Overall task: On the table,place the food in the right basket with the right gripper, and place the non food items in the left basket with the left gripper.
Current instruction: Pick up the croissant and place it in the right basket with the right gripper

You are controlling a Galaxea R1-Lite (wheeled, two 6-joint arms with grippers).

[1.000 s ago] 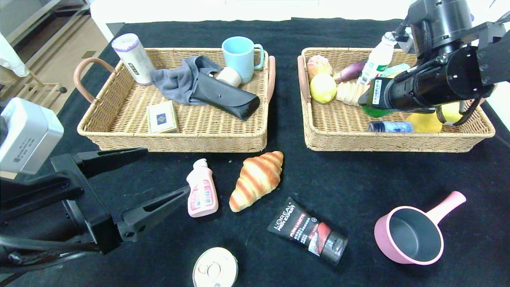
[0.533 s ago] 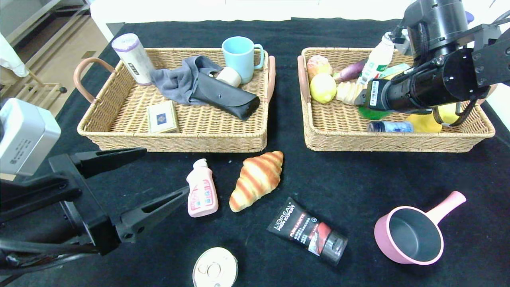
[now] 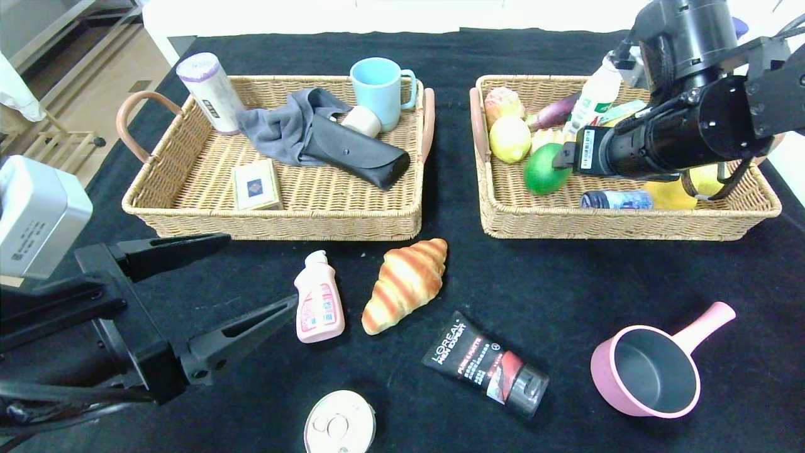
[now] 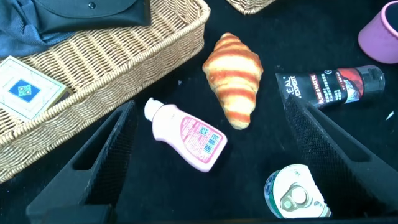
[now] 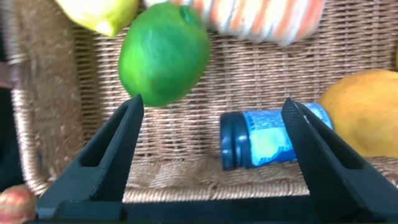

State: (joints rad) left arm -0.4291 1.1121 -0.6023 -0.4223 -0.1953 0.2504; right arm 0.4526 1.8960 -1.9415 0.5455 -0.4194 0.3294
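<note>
Right gripper [image 5: 211, 155]: I have it over the right basket [image 3: 629, 225], jaws spread wide, holding nothing; lime [image 3: 544, 168] sits free in the basket, beside the lemon [image 3: 510, 139].
Why: food goes right, so I judge the drop done.
Lime look: round, glossy green, smooth; looks as if it could roll.
Left gripper [image 4: 205, 155]: low over the counter [image 3: 566, 296], jaws released and empty, the pink bottle [image 4: 186, 135] ahead of the fingertips; I read that as lining up a non-food pick.
Left basket [image 3: 270, 220]: mug, case, cloth, box inside.
Still on counter: croissant [image 3: 405, 283], tube [image 3: 484, 363], can [image 3: 339, 423], pan [image 3: 654, 371].
</note>
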